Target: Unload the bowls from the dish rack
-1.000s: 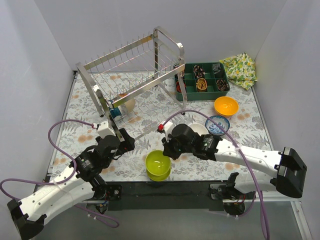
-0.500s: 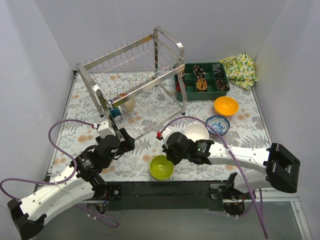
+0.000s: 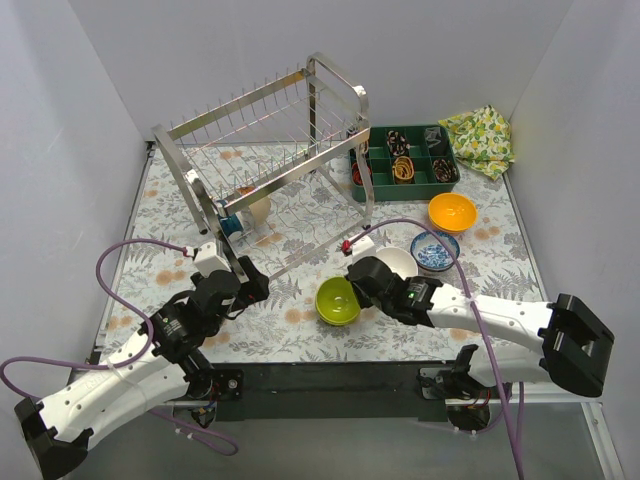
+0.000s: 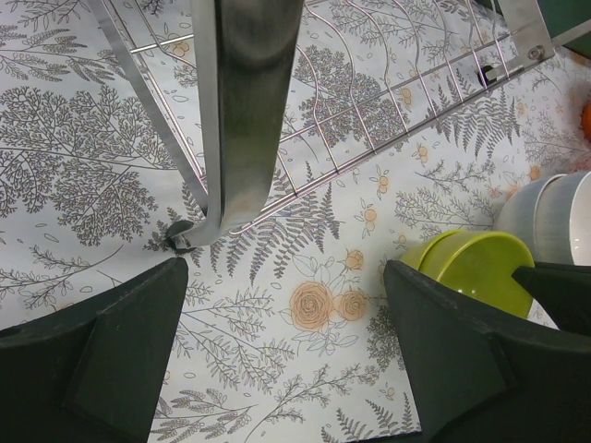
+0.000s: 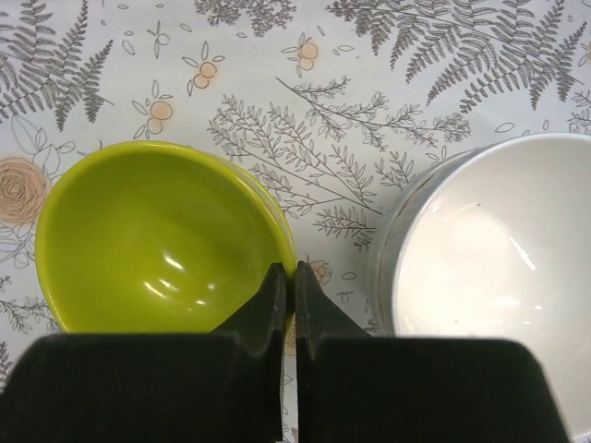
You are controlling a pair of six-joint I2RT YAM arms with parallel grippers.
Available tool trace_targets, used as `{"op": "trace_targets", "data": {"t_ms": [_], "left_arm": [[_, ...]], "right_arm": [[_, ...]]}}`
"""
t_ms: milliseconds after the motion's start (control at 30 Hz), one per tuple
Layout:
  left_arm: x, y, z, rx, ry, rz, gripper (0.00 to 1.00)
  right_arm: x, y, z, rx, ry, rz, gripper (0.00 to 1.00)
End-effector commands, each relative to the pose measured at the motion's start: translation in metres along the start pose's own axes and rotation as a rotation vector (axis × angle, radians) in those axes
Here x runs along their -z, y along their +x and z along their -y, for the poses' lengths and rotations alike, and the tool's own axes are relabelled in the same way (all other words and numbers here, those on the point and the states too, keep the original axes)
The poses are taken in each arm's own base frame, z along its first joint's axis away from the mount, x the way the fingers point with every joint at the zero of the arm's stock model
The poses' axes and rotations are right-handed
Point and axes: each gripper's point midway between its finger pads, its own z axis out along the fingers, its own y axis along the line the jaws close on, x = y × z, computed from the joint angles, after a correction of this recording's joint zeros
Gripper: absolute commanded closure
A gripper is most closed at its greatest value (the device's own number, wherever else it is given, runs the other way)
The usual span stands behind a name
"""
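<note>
My right gripper is shut on the rim of the lime green bowl, which is upright just left of the white bowl; whether it rests on the table I cannot tell. In the right wrist view the jaws pinch the green bowl's right rim, with the white bowl beside it. A blue-and-white bowl and an orange bowl sit further right. The steel dish rack stands at the back left, with something blue and tan on its lower tier. My left gripper is open and empty by the rack's front leg.
A dark green compartment tray sits behind the bowls, and a yellow patterned cloth lies at the back right corner. The floral table cover runs to the near edge. White walls close in on both sides.
My right gripper has carried the lime green bowl from the near edge up and to the right, next to the white bowl. The left arm has not moved.
</note>
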Motion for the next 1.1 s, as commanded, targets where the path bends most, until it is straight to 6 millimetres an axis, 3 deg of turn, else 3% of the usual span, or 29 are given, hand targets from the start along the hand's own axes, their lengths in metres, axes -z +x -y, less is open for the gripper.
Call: {"op": "trace_targets", "data": {"t_ms": [0,200,400,500,600,800,900,1067], "left_arm": [[0.001,-0.008,0.000,0.017,-0.005,0.033,0.12],[0.000,-0.006,0.000,0.011,-0.008,0.025,0.12],[0.000,-0.006,0.000,0.011,-0.008,0.025,0.12],[0.000,-0.006,-0.001,0.010,-0.009,0.024,0.12],[0.000,-0.006,0.000,0.014,-0.009,0.026,0.12],[0.000,-0.008,-0.003,0.019,-0.024,0.035,0.12],[0.000,-0.009,-0.005,0.027,-0.040,0.041,0.12],[-0.001,-0.010,-0.009,0.032,-0.071,0.047,0.14]], "right_arm": [[-0.003,-0.007,0.009,-0.030,0.032,0.033,0.96],[-0.009,0.009,-0.020,0.018,-0.111,-0.057,0.89],[-0.010,0.014,-0.022,0.034,-0.111,-0.104,0.81],[-0.005,0.001,-0.019,0.038,-0.097,-0.079,0.71],[0.006,-0.018,-0.020,0.041,-0.116,-0.031,0.49],[0.022,-0.067,-0.037,0.059,-0.205,0.103,0.21],[0.021,-0.092,-0.047,0.052,-0.268,0.162,0.12],[0.003,-0.133,-0.053,0.007,-0.363,0.260,0.08]]}}
